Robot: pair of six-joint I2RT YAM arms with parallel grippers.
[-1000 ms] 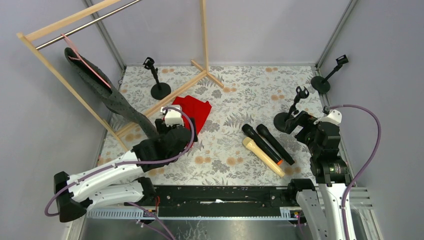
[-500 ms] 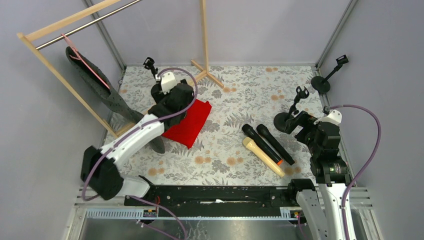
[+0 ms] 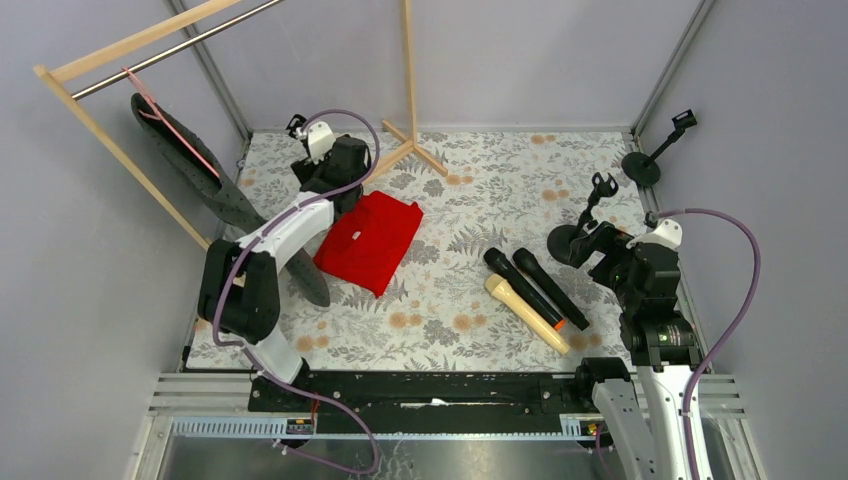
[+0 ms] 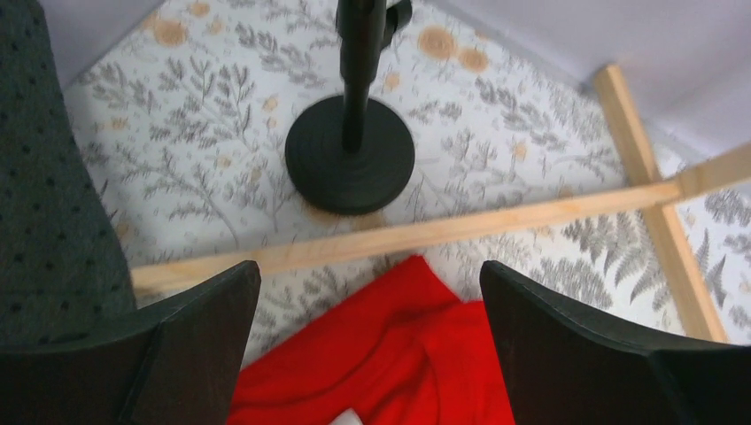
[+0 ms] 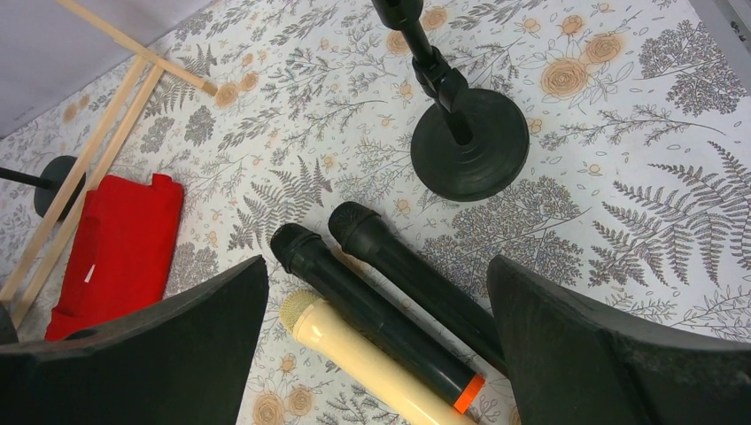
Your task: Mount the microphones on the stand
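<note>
Three stick microphones [image 3: 549, 288], two black, one cream, lie together on the floral counter [image 3: 480, 190]; of three black round-based stands [image 3: 640, 167], one sits half hidden behind the left pincer [image 4: 367, 270]; it and the right pincer [image 5: 376, 266] gape wide, empty.

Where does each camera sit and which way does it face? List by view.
Top external: above and behind the bases, looking down on the floral-patterned table; both arms show.
Left wrist: on the left arm, facing a black round-based microphone stand; the open left tool shows.
Right wrist: on the right arm, facing three stick microphones, two black, one cream; the open right tool shows.
Shared: both wrist views include the folded red cloth.
</note>
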